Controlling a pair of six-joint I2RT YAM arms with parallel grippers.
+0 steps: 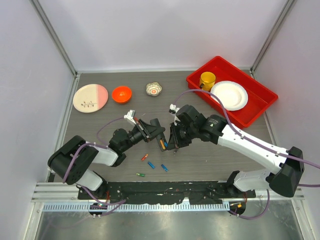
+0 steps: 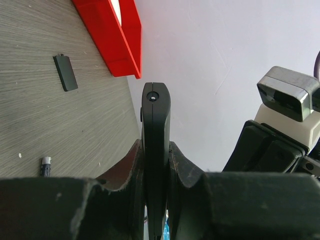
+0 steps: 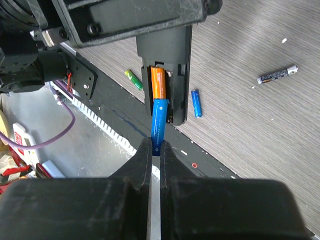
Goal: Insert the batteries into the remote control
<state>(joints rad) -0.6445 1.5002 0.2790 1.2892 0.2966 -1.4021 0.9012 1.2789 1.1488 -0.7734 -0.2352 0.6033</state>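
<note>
Left hand point(image 2: 156, 170) is clamped tight on the remote point(image 2: 156, 120), which stands on edge between its two fingers, held up off the table point(image 2: 60, 130). The remote's long axis runs crosswise to that hand's fingers, and its ends stick out to either side of them.

Right hand point(image 3: 155, 150) meets the remote from the opposite side, its narrow fingertips pinched on the near end of a blue battery point(image 3: 158, 120). This battery lies along the remote's long axis. Its far end reaches into the open recess at the remote's end, where it is beside and partly over an orange battery point(image 3: 158, 82) already lying lengthwise in the recess. Whether the blue one is fully seated cannot be told.

On the table below the remote, a loose blue battery point(image 3: 195, 103) lies just beside the remote's open end, nearly parallel to it. A green battery point(image 3: 133, 79) lies on the remote's other side, angled across. A small flat black cover point(image 2: 65, 72) lies well apart from the remote.
</note>
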